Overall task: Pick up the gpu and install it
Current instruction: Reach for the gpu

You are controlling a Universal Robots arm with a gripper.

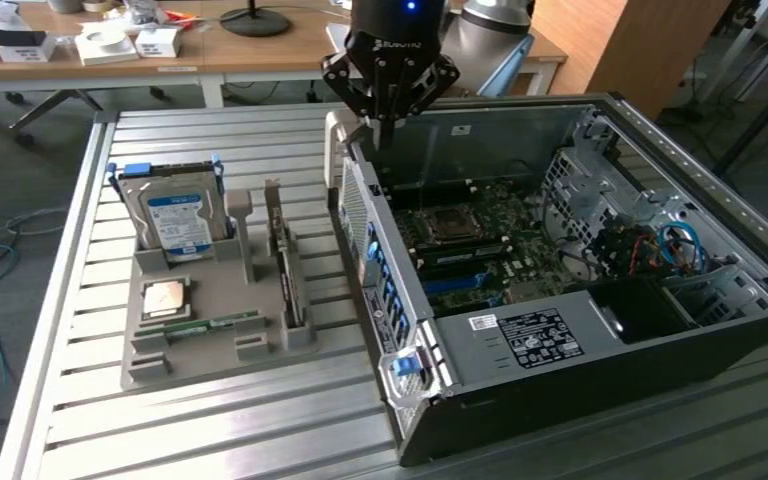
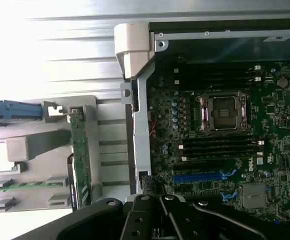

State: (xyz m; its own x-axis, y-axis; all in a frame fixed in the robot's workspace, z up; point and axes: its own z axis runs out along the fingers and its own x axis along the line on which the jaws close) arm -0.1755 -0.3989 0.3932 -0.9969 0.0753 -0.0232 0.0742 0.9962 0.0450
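1. Far left on the slatted bench, a grey holder carries the spare parts. A hard drive stands upright at its back, with a processor chip lying flat and a memory stick standing on its long edge in front.
2. At the holder's edge on the exterior view's right, the gpu stands on its long edge in its slot, untouched, just beside the wall of the computer case.
3. Above the case's rear corner hangs the claw, fingers drawn fully together and gripping nothing, well apart from the card.
4. Right of it, the case lies open, its motherboard exposed and a blue slot free near the rear wall.
5. Risks as things stand:
   - A closed claw brought down on the thin upright card would likely shove or tip it rather than take it.
   - The holder's posts and the case wall crowd the card on both sides, so a slightly offset approach could catch on either.
   - A grip on one end could let the card swing.
   - A tilted card would probably jam at the slot, or snag its bracket on the case's rear frame.
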